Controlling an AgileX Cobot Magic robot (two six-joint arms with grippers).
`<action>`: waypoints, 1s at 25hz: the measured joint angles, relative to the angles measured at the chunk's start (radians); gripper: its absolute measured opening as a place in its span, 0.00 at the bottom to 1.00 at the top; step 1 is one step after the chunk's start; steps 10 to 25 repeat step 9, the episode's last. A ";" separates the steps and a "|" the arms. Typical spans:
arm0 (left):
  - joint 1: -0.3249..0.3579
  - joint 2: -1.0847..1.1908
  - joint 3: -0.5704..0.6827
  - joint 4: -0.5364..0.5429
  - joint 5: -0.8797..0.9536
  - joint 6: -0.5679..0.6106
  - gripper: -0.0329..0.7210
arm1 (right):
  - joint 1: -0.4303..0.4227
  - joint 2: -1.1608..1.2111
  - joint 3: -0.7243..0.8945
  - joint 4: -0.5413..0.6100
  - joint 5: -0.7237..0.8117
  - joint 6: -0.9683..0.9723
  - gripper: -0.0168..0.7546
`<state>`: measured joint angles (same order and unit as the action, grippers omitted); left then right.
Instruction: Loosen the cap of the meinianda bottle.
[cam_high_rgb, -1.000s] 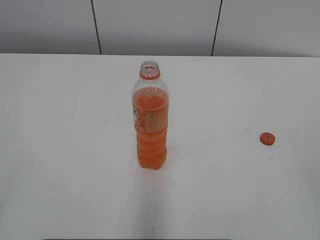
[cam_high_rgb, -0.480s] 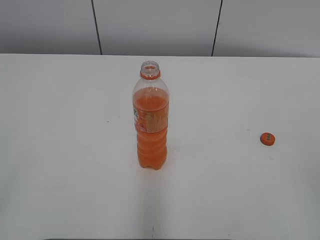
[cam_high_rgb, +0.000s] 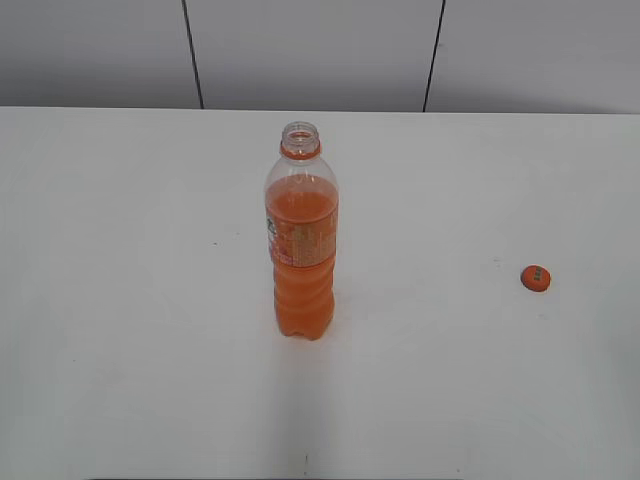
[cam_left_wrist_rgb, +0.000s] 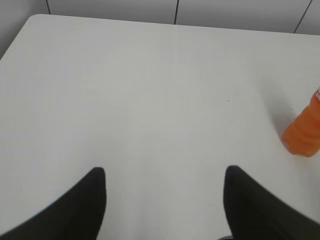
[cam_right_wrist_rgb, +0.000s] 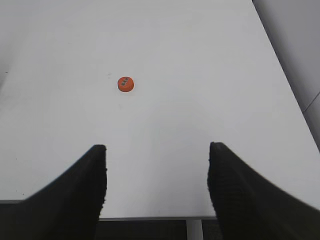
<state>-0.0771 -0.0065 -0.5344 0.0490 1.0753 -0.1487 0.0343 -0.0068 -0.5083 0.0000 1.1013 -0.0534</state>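
Item: meinianda bottle (cam_high_rgb: 301, 240), upright at centre frame of the exterior view on the white table (cam_high_rgb: 120, 300), neck uncapped with orange ring showing, orange drink filling most of the body; its base also appears at the right edge of the left wrist view. Item: cap (cam_high_rgb: 535, 278), lying flat on the table at right of centre, well apart from the bottle, pale mark facing up. Left gripper (cam_left_wrist_rgb: 165, 200) and right gripper (cam_right_wrist_rgb: 156, 175): jaws spread wide, holding nothing, both above bare table.
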 joint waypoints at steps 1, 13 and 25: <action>0.000 0.000 0.000 0.000 0.000 0.000 0.65 | 0.000 0.000 0.000 0.000 0.000 0.000 0.64; 0.000 0.000 0.000 0.000 0.000 0.000 0.65 | 0.000 0.000 0.000 0.000 -0.001 0.000 0.64; 0.000 0.000 0.000 0.000 0.000 0.000 0.65 | 0.000 0.000 0.000 0.000 -0.001 0.000 0.64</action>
